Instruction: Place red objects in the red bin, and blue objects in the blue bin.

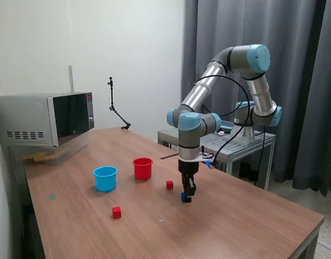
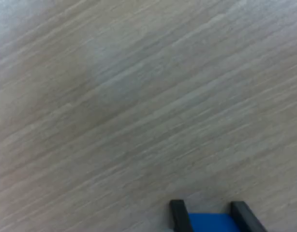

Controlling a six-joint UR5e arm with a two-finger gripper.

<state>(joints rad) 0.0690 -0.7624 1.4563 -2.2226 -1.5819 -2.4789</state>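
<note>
One blue cube [image 2: 206, 222] sits clamped between the fingers of the gripper [image 1: 186, 197], low over the worktop [image 1: 235, 221]. Two red cubes [image 1: 116, 212] [image 1: 169, 184] lie on the worktop near the red cup [image 1: 142, 168] and blue cup [image 1: 105, 178].

My gripper [image 1: 186, 197] is down at the table [image 1: 235, 221] with a cube [image 2: 209, 222] between its fingers. On the exterior view's left lie a second cube [image 1: 169, 184], nearest, another cube [image 1: 116, 212], and two cups [image 1: 143, 168] [image 1: 105, 178].
</note>
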